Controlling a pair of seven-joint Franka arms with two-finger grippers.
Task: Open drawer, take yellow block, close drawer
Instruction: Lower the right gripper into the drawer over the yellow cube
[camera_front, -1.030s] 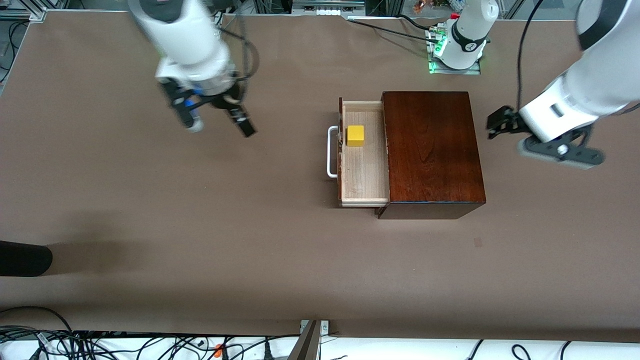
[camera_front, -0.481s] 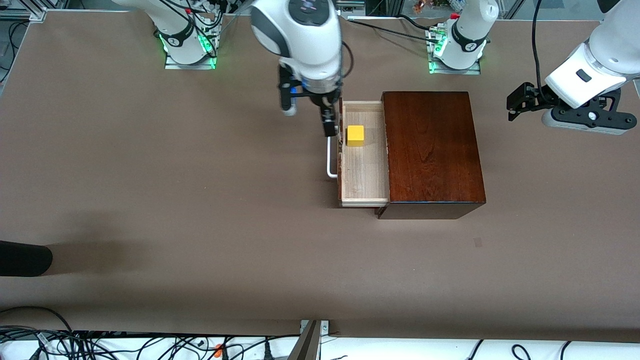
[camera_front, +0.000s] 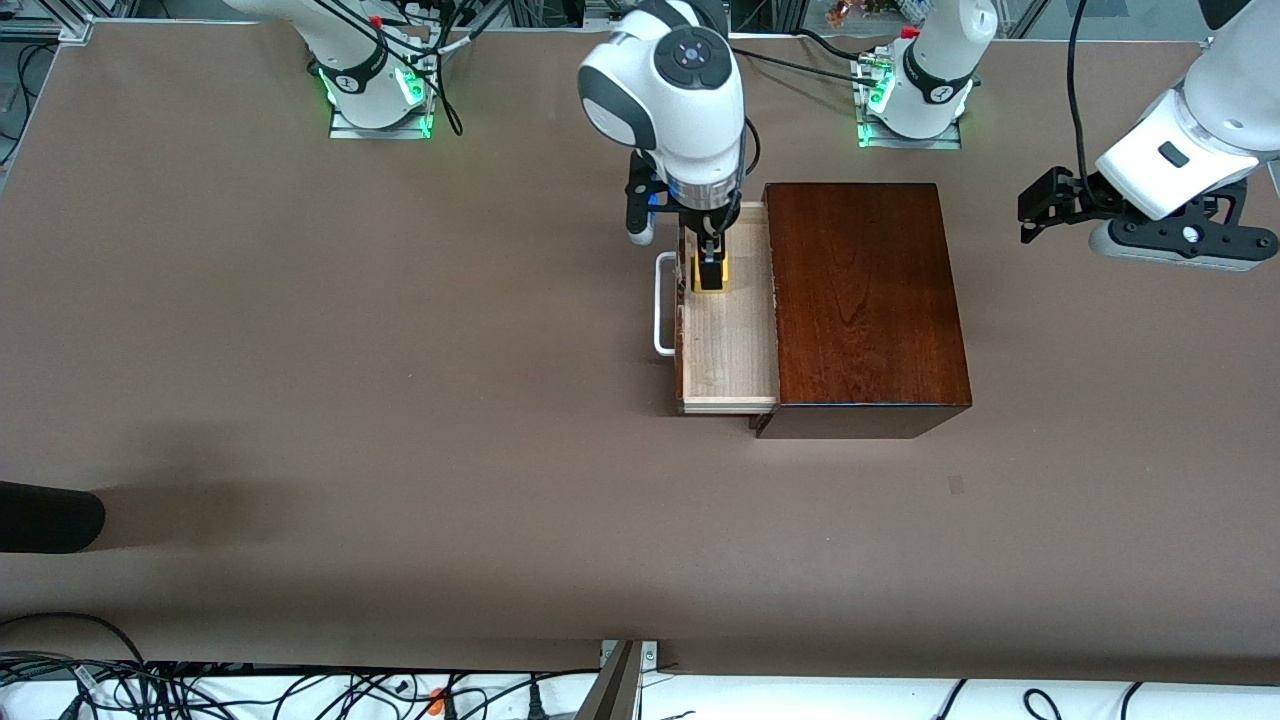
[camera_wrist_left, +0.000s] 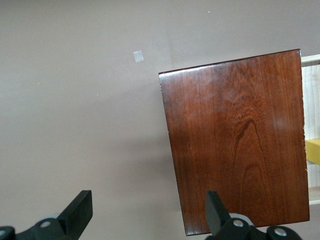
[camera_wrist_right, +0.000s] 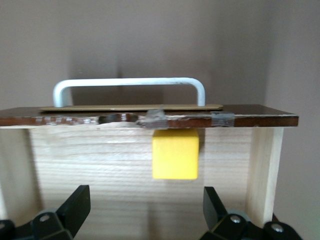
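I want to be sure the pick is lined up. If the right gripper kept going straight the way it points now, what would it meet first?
Most likely the yellow block. The right gripper points down into the open drawer, fingers open, with the block ahead, nearer one finger than midway. Depth is unclear, so that finger might clip the block's edge.

The box stands on the tabletop. Its drawer is extended toward the right arm's end. The block lies in the drawer, just beside the drawer front, toward the end farther from the front camera.

The right tool is over the block. The left tool is over the tabletop at the left arm's end, well apart from the box.
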